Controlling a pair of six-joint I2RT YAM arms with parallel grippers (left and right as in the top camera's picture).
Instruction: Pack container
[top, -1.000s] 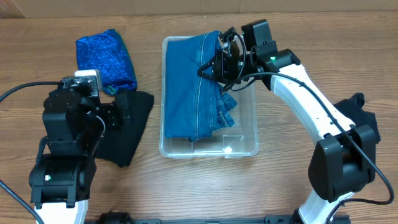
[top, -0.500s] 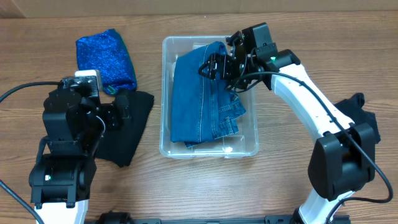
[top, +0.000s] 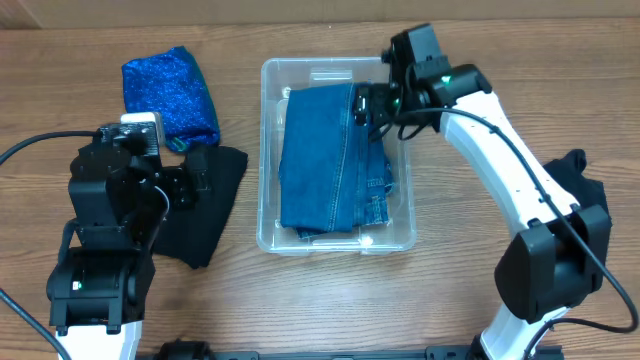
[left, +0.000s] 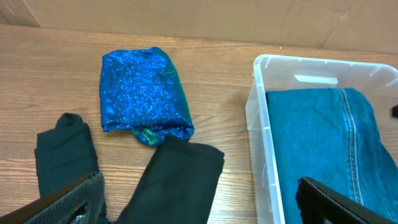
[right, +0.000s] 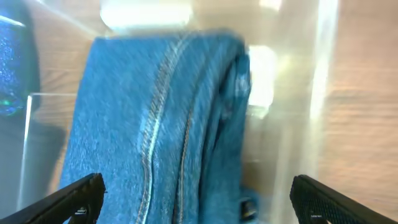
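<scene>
The clear container (top: 267, 150) stands mid-table with folded blue jeans (top: 330, 170) lying flat inside it. My right gripper (top: 375, 100) hovers over the bin's far right corner, open and holding nothing. In the right wrist view the jeans (right: 149, 124) lie below my right gripper (right: 199, 193), with its fingers spread wide. Left of the bin, my left gripper (top: 197, 175) is open above a black garment (top: 205, 210). The left wrist view shows my left gripper (left: 196, 199) over that black garment (left: 180, 174), beside the container's rim (left: 255, 93).
A sparkly blue folded garment (top: 170, 95) lies at the far left, also seen in the left wrist view as the sparkly garment (left: 140, 90). Another dark garment (top: 585, 190) sits at the right, by the right arm. A cardboard wall runs along the table's back edge.
My right gripper has opened and let go of the jeans, which settled flat in the container. It then drew back toward the far right corner. The left arm stayed still.
</scene>
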